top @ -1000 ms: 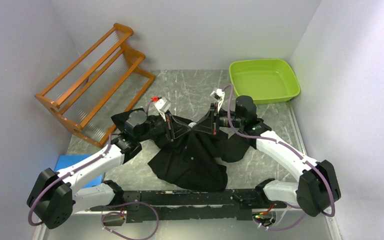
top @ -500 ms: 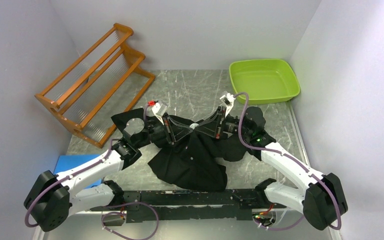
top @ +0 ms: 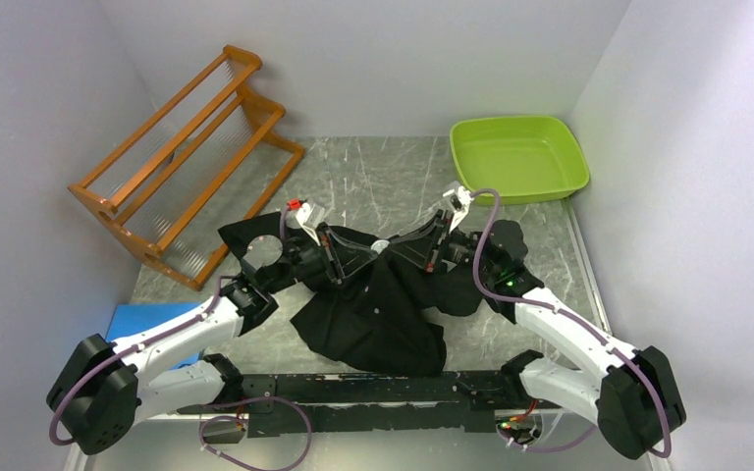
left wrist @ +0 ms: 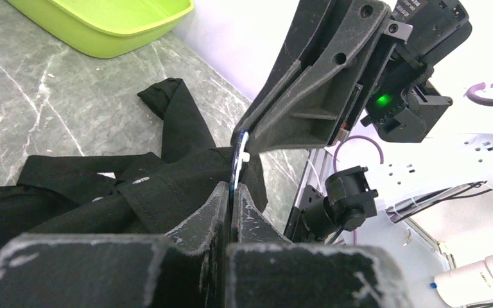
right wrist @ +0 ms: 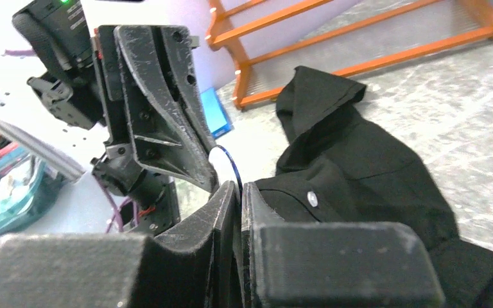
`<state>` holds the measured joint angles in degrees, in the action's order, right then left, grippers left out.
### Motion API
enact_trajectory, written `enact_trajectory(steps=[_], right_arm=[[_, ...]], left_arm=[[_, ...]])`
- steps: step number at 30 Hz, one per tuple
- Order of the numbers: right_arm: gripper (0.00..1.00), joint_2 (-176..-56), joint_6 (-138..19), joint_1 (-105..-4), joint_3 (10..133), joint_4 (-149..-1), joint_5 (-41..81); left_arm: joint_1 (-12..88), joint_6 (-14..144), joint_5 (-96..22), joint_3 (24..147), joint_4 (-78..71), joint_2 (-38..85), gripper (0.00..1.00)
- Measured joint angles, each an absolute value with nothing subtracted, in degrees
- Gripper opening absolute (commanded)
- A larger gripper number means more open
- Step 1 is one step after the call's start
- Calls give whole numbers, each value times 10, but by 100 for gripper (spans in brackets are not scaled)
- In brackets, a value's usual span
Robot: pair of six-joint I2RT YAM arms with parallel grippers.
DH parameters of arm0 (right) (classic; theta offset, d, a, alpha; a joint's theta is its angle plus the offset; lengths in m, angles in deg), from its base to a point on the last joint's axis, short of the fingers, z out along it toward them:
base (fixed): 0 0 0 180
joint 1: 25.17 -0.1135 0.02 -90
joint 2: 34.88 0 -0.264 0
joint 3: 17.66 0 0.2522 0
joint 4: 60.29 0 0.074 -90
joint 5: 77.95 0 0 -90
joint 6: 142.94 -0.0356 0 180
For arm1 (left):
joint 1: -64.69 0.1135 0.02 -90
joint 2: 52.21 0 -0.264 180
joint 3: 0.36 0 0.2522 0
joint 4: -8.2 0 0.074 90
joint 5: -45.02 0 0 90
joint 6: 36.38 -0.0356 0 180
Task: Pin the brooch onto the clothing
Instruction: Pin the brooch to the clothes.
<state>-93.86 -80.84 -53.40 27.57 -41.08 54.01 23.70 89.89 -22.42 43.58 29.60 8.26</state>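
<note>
The clothing point(top: 383, 314) is a black button-up shirt lying crumpled mid-table, also seen in the left wrist view point(left wrist: 135, 186) and the right wrist view point(right wrist: 359, 173). The brooch point(top: 381, 245) is a thin round white disc with a blue rim, held edge-on just above the shirt's collar end. My left gripper point(left wrist: 232, 189) is shut on the brooch's point(left wrist: 237, 160) near edge. My right gripper point(right wrist: 239, 187) is shut on the brooch's point(right wrist: 226, 163) opposite edge. The two grippers meet tip to tip point(top: 385, 249) over the shirt.
A green tub point(top: 518, 157) stands at the back right. An orange wooden rack point(top: 182, 162) leans at the back left. A blue flat item point(top: 133, 319) lies beside the left arm. Walls close in on both sides.
The right arm's wrist and forearm have swung right and lowered while its fingertips stayed at the brooch. The left wrist has shifted slightly. Both grips are unchanged.
</note>
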Motion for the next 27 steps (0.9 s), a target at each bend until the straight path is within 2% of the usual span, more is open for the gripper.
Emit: enact_trajectory(steps=[10, 16, 19, 23, 27], right_arm=[[0, -911, -799, -503, 265, -379, 460], [61, -919, -779, -503, 265, -379, 489], [81, -923, -765, -503, 265, -380, 517], [96, -923, -738, -503, 265, -380, 558], [99, -931, -715, -503, 265, -380, 602]], left_arm=[[246, 898, -221, 413, 291, 75, 3], [246, 894, -215, 413, 289, 75, 3], [246, 892, -208, 414, 288, 75, 3], [246, 885, -197, 418, 277, 72, 3], [246, 872, -184, 427, 267, 71, 3]])
